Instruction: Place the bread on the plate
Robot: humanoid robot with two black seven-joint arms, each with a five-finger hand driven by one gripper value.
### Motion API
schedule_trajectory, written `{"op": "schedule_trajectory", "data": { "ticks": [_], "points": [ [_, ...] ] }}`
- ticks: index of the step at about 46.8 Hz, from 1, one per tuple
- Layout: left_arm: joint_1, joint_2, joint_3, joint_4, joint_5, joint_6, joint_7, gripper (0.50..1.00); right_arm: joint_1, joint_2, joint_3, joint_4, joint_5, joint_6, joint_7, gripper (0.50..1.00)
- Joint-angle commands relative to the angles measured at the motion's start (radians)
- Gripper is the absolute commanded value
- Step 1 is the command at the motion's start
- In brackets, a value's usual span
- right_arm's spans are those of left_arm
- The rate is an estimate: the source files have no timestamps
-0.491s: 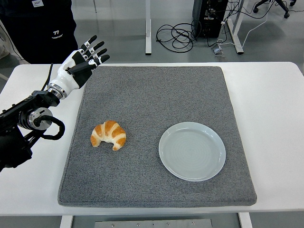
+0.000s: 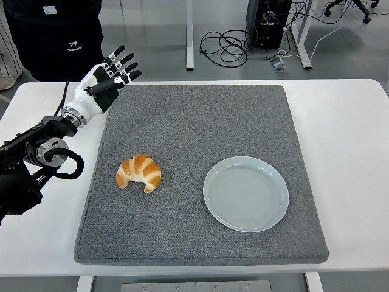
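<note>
I see left robot hand (image 2: 104, 80) raised over far-left corner of grey mat (image 2: 194, 128), fingers (image 2: 121, 64) spread, holding nothing. Croissant (image 2: 139, 173) lies on mat, left of empty plate (image 2: 245, 193), apart from it. Mat on white bench (image 2: 346, 140).

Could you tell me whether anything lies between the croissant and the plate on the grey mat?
No. In the head view, only bare grey mat separates the croissant from the empty plate. The left hand is far off at the mat's far-left corner.
</note>
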Motion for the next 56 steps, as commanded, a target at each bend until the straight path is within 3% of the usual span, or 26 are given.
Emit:
{"op": "schedule_trajectory", "data": {
  "ticks": [1,56],
  "points": [
    [0.000,-0.002,0.000,0.000,0.000,0.000,-0.001,0.963,-0.001,0.000,0.000,0.000,0.000,0.000,0.000,1.000],
    [0.000,-0.003,0.000,0.000,0.000,0.005,-0.004,0.961,0.000,0.000,0.000,0.000,0.000,0.000,0.000,1.000]
  ]
}}
